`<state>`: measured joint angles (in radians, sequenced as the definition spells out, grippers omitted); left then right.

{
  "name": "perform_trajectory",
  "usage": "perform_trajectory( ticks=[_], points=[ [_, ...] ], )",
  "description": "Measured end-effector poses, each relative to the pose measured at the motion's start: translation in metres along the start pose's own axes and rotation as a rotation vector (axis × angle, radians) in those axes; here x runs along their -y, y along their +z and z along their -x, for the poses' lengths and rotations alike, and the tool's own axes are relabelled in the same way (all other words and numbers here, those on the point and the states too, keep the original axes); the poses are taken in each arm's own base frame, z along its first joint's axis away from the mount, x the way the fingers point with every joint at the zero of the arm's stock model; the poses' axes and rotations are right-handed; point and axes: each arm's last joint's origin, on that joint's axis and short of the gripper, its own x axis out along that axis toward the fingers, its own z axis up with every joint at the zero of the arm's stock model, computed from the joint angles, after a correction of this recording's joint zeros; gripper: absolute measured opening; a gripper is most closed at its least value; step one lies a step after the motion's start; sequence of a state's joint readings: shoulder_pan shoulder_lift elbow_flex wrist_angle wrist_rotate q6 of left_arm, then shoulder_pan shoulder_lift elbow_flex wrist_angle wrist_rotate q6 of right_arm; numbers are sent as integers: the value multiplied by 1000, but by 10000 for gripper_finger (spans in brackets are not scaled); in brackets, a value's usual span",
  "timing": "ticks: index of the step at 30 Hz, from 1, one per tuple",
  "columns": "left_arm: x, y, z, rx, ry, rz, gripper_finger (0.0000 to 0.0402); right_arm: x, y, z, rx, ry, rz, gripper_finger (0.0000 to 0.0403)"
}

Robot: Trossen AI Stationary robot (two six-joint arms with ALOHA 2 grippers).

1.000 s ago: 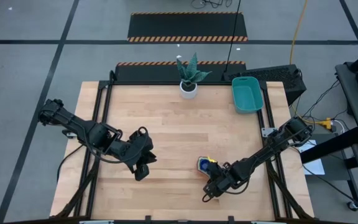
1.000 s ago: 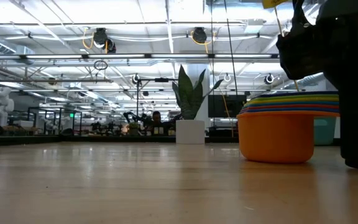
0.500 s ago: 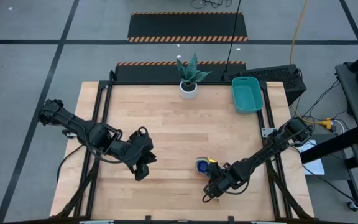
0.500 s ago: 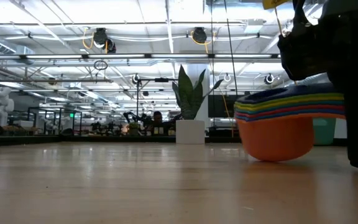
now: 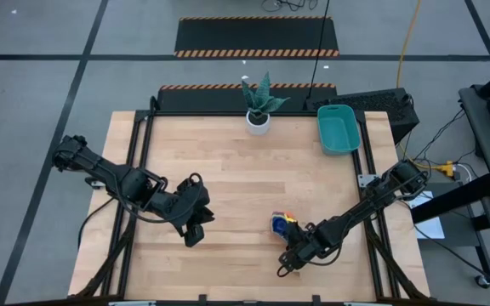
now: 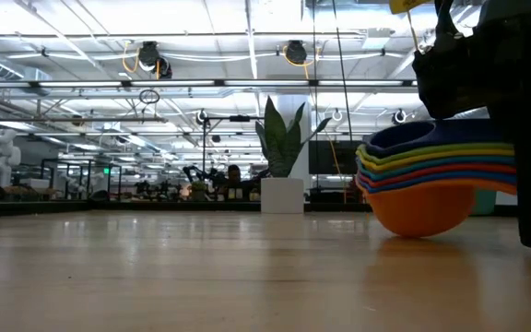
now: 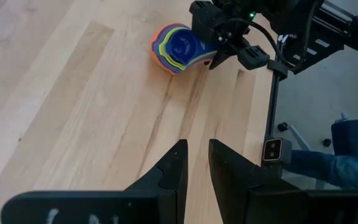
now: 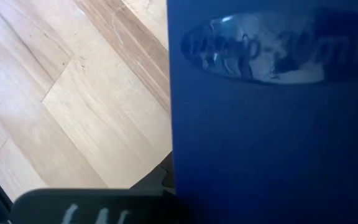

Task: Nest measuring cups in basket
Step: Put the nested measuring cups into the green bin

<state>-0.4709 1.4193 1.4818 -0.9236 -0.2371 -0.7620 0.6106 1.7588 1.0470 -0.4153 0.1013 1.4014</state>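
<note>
The measuring cups (image 5: 278,224) sit in one stack, one inside the other, on the wooden table (image 5: 236,170) near its front edge on the right side. From the side the stack (image 6: 431,180) leans, with the orange cup at the bottom touching the wood and a dark blue one on top. The ends of the handles are hidden behind the dark arm, so you cannot see them there.

The right gripper (image 5: 292,229) is at the stack. In the left wrist view its dark fingers (image 7: 219,37) cover one side of the cups (image 7: 178,46). It looks like it is pinching the handles, but the exact touch is hard to see. The right wrist view is almost filled by a flat dark blue piece (image 8: 272,118), very close up, with raised letters too blurry to read.

The left gripper (image 5: 192,234) hangs over the table, well apart from the cups. Its fingers (image 7: 169,177) are nearly together with a thin gap, and hold nothing.

The basket (image 5: 338,129) stands at the far right corner, well away from the cups. A plant in a white pot (image 5: 259,121) stands at the far edge.
</note>
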Motion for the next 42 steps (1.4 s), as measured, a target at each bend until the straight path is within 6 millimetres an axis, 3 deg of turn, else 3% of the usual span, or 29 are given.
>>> perform_trajectory(
  ticks=[11,32,42],
  points=[
    [0,0,0,0,0,-17,67,-1,0,0,2,11,-27,58],
    [0,0,0,6,6,27,67,6,0,7,-1,-54,-19,144],
    [-4,4,-1,12,17,23,67,7,1,13,-2,-53,-110,246]
  ],
)
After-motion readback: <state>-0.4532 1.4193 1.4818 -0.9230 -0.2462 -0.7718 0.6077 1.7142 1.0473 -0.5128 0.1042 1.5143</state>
